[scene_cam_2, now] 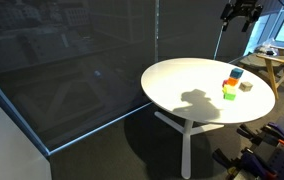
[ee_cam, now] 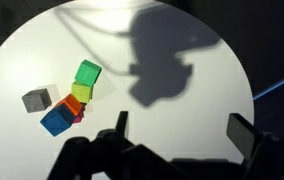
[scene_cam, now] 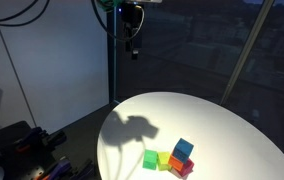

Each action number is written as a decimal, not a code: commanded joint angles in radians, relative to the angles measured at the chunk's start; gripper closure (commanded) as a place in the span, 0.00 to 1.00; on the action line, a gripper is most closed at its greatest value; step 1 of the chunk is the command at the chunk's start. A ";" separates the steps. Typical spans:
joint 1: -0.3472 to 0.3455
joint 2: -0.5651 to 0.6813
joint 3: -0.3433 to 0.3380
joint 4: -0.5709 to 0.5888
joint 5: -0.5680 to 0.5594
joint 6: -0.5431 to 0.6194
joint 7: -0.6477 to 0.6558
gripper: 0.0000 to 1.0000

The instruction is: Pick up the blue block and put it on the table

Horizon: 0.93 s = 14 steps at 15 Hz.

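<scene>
The blue block [scene_cam: 184, 149] [scene_cam_2: 237, 73] [ee_cam: 54, 121] appears to rest on top of an orange cube on a red-pink cube [scene_cam: 185, 168] at one end of a short row of cubes. The row continues with a yellow-green cube [ee_cam: 80, 91] and a green cube [scene_cam: 150, 159] [ee_cam: 88, 72]. All stand on the round white table [scene_cam: 232, 130] [scene_cam_2: 182, 75] [ee_cam: 182, 40]. My gripper [scene_cam: 132, 22] [scene_cam_2: 240, 12] [ee_cam: 182, 130] hangs high above the table, well off to the side of the cubes. It is open and holds nothing. Its shadow falls on the tabletop.
A small grey cube [ee_cam: 36, 99] [scene_cam_2: 246, 86] sits beside the row. A dark glass wall [scene_cam_2: 72, 70] stands behind the table. A wooden chair [scene_cam_2: 274, 66] is beyond it, and clamps are fixed to a dark stand near the table's edge.
</scene>
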<state>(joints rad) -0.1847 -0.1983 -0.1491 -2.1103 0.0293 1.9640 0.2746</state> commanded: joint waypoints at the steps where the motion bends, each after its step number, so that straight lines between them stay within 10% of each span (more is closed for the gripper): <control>1: -0.022 0.032 -0.027 0.033 -0.014 0.009 -0.027 0.00; 14: -0.063 0.134 -0.091 0.026 -0.003 0.096 -0.037 0.00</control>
<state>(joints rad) -0.2409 -0.0957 -0.2341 -2.1078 0.0268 2.0620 0.2514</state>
